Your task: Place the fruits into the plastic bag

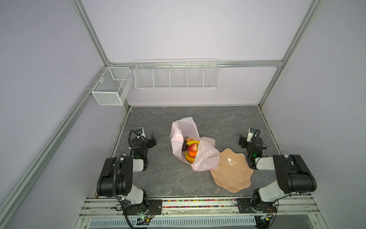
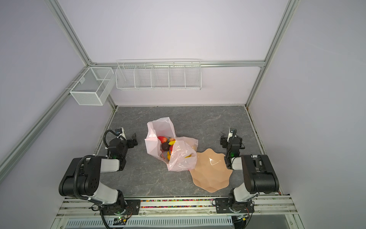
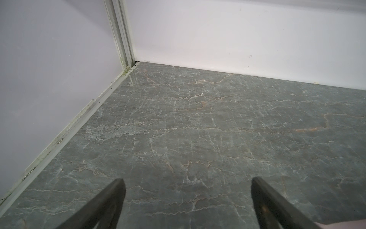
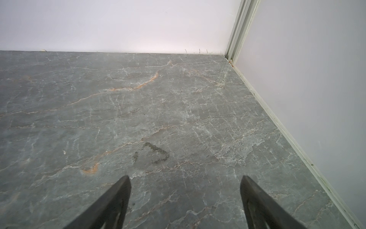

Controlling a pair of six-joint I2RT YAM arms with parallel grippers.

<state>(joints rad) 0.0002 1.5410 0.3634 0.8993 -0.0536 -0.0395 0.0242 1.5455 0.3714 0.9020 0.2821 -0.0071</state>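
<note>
The fruits lie heaped inside the plastic bag, near the middle of the table and showing through its open mouth. They are small, smooth and glossy. A curved yellow banana tops the pile, with a round red-yellow fruit just under it. An orange and a second banana sit nearer the robot. A dark brown-purple one sits among them, touching the others.

The bag is thin, translucent pale pink film, creased into flat facets. One side stands up in a stiff peak toward the back wall, while the other slumps in soft, crinkled folds toward the robot. In both top views, that slumped edge meets the rim of a peach-coloured plate. The plate is glossy and faceted with a wavy, scalloped outline, and it lies flat to the right of the bag.

The left gripper hangs well apart from the bag on its left. In its wrist view, the left gripper is released, with dark tapered fingers spread wide over bare surface. The right gripper is beyond the plate on the right. In its wrist view, the right gripper is likewise spread and empty.

The table is grey marble-patterned sheet with pale and rust veins. On the walls behind hang a white mesh box and a white wire rack split into compartments.
</note>
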